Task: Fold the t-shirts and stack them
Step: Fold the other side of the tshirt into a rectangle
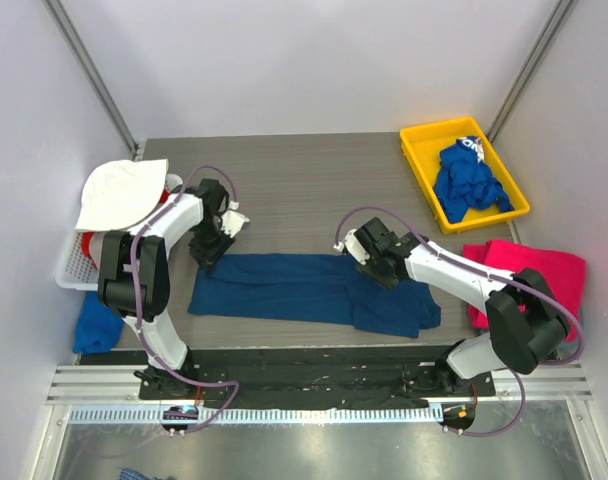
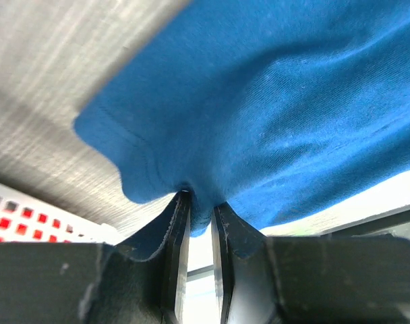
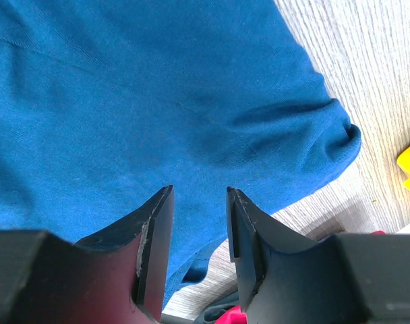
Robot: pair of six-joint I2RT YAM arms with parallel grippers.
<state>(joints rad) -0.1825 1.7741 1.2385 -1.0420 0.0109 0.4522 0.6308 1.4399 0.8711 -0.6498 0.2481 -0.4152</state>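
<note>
The grey wood-grain bench (image 1: 284,180) carries a dark-blue cotton t-shirt (image 1: 294,290), laid across its near middle as a long strip doubled lengthwise. A flat magenta-pink cotton t-shirt (image 1: 544,270) lies just off the strip's right end. A crumpled royal-blue t-shirt with white lettering (image 1: 464,185) sits in the yellow plastic tray (image 1: 434,127) at the far right corner.

The left claw (image 2: 199,202) is clamped on the strip's far-left corner, with only a small pucker of hem between its jaws. That thin bite looks like the main risk. A quick pull could slide the cloth out and drop the corner in a heap.

The right claw (image 3: 199,192) has its jaws apart over flat cloth near the strip's far edge, with nothing between them. If it closes there, it may catch only the upper layer and peel the lengthwise fold open. If the left side rises before the right has a hold, the strip will likely twist and the fold will land crooked. A careless sweep rightward could also nudge the pink shirt.
</note>
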